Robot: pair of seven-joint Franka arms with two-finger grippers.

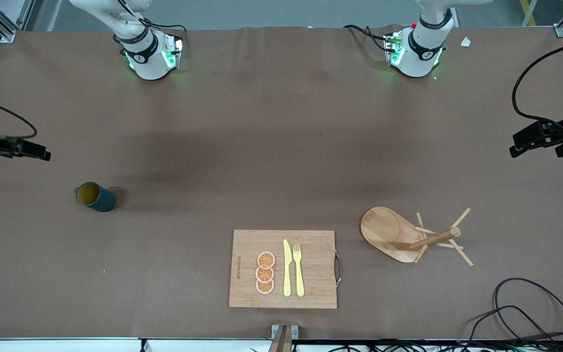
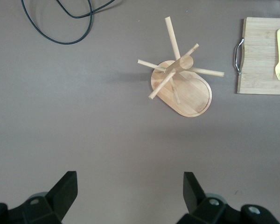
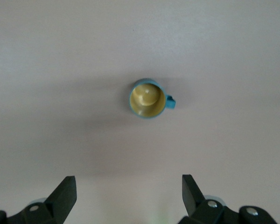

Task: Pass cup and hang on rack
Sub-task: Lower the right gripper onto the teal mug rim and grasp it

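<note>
Both pincers hang wide open, left pincer (image 2: 128, 196) above rack (image 2: 182, 84), right pincer (image 3: 128, 196) above cup (image 3: 147, 98).

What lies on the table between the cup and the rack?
In the front view, only the cutting board sits partly between the cup and rack, slightly nearer the camera.

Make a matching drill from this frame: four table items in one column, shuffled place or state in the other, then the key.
Column one
1. dark teal cylindrical cup with mustard-yellow inside
2. light wooden peg rack on an oval bamboo base
3. three orange fruit slices
4. yellow plastic knife and fork

Column two
A. stacked in a row on the rectangular bamboo cutting board
B. alone toward the right arm's end of the table
C. lying side by side on the board
D. toward the left arm's end, beside the board's metal handle

Pairs: 1-B, 2-D, 3-A, 4-C
</note>
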